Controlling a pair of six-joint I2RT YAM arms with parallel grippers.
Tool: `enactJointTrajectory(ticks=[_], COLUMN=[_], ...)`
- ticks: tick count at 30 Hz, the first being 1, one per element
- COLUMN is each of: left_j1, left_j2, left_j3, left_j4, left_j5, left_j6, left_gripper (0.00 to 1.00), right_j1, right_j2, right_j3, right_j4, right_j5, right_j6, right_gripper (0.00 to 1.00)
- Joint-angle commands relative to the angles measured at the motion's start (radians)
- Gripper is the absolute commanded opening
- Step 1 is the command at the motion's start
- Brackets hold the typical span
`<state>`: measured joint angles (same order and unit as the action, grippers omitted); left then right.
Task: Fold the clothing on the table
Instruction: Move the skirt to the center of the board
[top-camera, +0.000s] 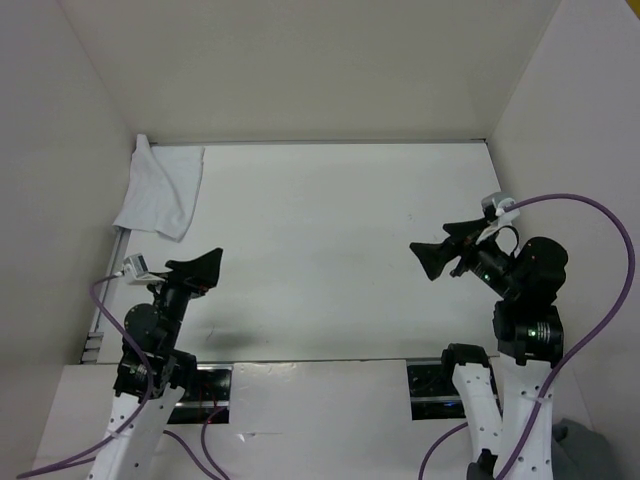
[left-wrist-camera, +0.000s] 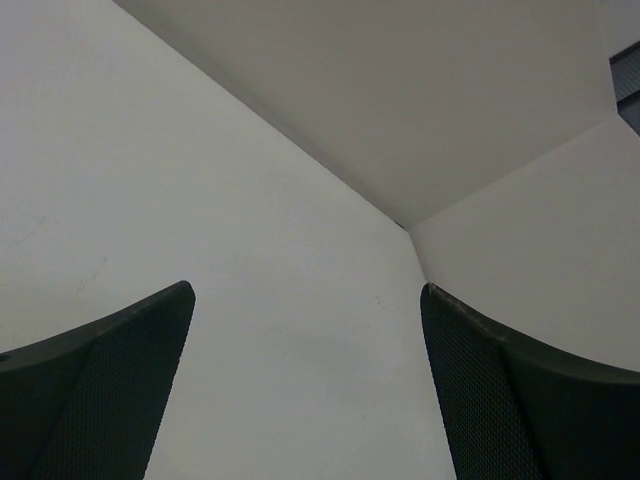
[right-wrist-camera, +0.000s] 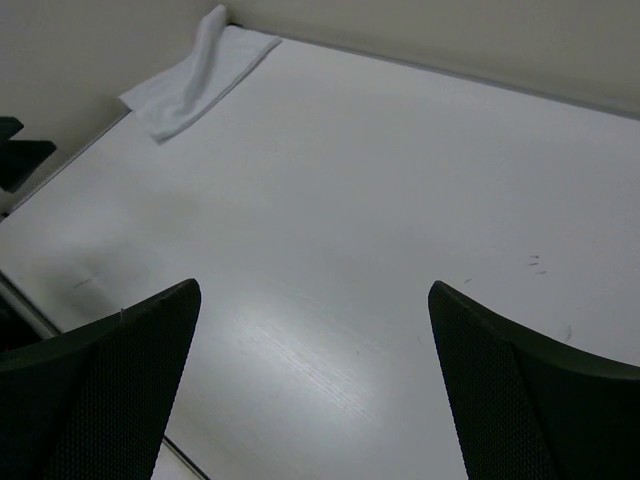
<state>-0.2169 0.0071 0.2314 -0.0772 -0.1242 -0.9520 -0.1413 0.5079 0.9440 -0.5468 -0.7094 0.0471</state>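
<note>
— Where to look for the clothing (top-camera: 160, 190)?
— Far-left corner of the table (top-camera: 330, 250), slightly rumpled, one long edge riding up against the left wall (top-camera: 60, 200). Well apart from the left gripper (top-camera: 205, 265) and the right gripper (top-camera: 425, 260).
— And the fingers?
— Spread wide on both sides. Holding nothing, touching nothing. Poised over bare tabletop near the front edge, angled toward each other.
— Likely to go wrong how?
— Could knock the left gripper against the wall while reaching into that corner. Could scrape the hard tabletop, or catch only one layer, when pinching cloth this thin and flat. Would probably drag the piece into a heap by grabbing the bunched edge along the wall instead of a true corner.
— Any trouble on the right side?
— A long stretch across the table. Possibly a weak pinch at full reach, or a clash with the left gripper over the same patch of cloth. Better, probably, to draw the clothing out toward the middle before attempting any fold.
</note>
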Motion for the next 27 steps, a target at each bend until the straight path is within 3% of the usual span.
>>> enactJointTrajectory(ticks=[1, 2, 4, 6, 7, 9, 10, 12, 13, 14, 19, 21, 27], left_j1=[0.001, 0.001, 0.001, 0.001, 0.001, 0.001, 0.001, -0.022, -0.022, -0.022, -0.032, -0.021, 0.068], left_j2=[-0.118, -0.099, -0.046, 0.156, 0.356, 0.585, 0.802, 0.997, 1.171, 1.255, 1.777, 1.847, 1.996], left_j3=[0.075, 0.088, 0.135, 0.291, 0.359, 0.529, 0.706, 0.872, 0.952, 1.109, 1.549, 1.624, 1.675], left_j4=[0.074, 0.103, 0.081, 0.004, -0.025, -0.129, -0.165, -0.266, -0.303, -0.349, -0.668, -0.717, -0.642], left_j5=[0.014, 0.014, -0.119, -0.252, -0.279, -0.317, -0.307, -0.325, -0.345, -0.391, -0.506, -0.606, -0.611], left_j6=[0.128, 0.209, 0.194, 0.223, 0.257, 0.346, 0.382, 0.465, 0.481, 0.481, 0.467, 0.440, 0.492], left_gripper=[1.00, 1.00, 1.00, 1.00, 1.00, 1.00, 1.00, 1.00, 1.00, 1.00, 1.00, 0.98, 0.96], right_j1=[-0.014, -0.014, -0.014, -0.014, -0.014, -0.014, -0.014, -0.023, -0.023, -0.023, -0.023, -0.032, -0.032], right_j2=[0.062, 0.073, 0.104, 0.122, 0.135, 0.135, 0.135, 0.123, 0.112, 0.097, 0.066, 0.066, 0.046], right_j3=[0.026, 0.016, 0.016, 0.016, 0.016, 0.007, 0.007, 0.007, 0.007, 0.007, -0.002, -0.002, -0.002], right_j4=[-0.010, -0.010, -0.001, 0.008, 0.008, 0.008, 0.008, 0.019, 0.019, 0.019, 0.028, 0.028, 0.039], right_j5=[-0.131, -0.131, -0.101, -0.088, -0.079, -0.079, -0.068, -0.059, -0.050, -0.038, -0.038, -0.038, -0.038], right_j6=[0.020, 0.034, 0.034, 0.034, 0.034, 0.034, 0.024, 0.023, 0.023, 0.034, 0.034, 0.034, 0.034], right_gripper=[0.99, 0.99, 0.99, 0.99, 0.99, 0.99, 0.99, 0.99, 0.99, 0.99, 0.99, 0.99, 0.99])
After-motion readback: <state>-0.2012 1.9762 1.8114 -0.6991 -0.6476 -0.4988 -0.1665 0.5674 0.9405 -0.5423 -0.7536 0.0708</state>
